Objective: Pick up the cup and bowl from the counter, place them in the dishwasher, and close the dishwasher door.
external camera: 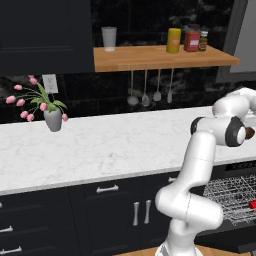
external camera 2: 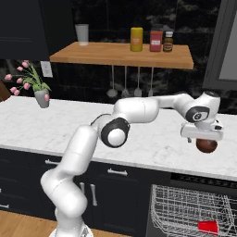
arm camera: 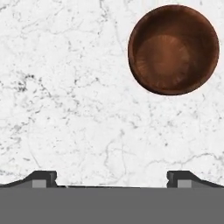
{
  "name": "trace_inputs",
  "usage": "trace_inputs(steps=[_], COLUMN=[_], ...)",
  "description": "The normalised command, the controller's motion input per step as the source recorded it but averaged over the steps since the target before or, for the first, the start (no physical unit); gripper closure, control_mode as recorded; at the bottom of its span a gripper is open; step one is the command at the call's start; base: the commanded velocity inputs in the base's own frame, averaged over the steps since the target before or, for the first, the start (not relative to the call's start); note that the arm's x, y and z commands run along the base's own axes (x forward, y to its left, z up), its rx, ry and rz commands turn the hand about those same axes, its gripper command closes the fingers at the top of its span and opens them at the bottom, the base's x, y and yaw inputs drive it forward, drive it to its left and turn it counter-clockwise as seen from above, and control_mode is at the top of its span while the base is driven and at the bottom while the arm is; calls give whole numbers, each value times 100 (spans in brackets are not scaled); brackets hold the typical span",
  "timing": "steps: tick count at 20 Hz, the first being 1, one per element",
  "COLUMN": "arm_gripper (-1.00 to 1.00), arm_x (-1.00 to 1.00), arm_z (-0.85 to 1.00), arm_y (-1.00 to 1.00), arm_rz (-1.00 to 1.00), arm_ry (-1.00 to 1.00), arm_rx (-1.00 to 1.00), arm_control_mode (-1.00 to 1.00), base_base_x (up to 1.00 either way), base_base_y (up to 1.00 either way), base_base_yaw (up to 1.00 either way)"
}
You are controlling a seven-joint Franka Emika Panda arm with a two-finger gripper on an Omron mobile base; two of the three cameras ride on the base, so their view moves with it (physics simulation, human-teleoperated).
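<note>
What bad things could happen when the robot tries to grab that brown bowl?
1. The brown bowl sits off to one side of the open gripper, so dropping straight down might miss it or clip its rim.
2. The bowl is round and wide; the jaws may slip off and push it along the counter.
3. A red cup already sits in the dishwasher rack; the bowl might bump it.

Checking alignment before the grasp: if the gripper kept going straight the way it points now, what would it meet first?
Probably bare counter, not the bowl. In the hand view the open gripper points down at marble, with the brown bowl off toward the upper right of its line.
</note>
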Motion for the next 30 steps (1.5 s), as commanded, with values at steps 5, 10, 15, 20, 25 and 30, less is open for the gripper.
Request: trace_inputs(steps=[5, 10, 15, 20, 25, 30], arm_gripper=[-100, -100, -100, -100, -100, -100], arm_x=[43, 49, 18, 7, 13, 24], arm_z=[-48, -20, -3, -8, -19, -34], arm_y=[1, 0, -3, -8, 0, -6], arm_rz=[2, 0, 0, 0, 0, 0], arm_ry=[0, 0, 0, 0, 0, 0], arm_rx=[0, -7, -7, 0, 0, 0], arm_control_mode=[-100, -100, -100, -100, -100, -100], base_base_x=[0, 0, 0, 0, 0, 0], base_base_y=[0, 0, 0, 0, 0, 0], base_base_yaw=[0, 0, 0, 0, 0, 0])
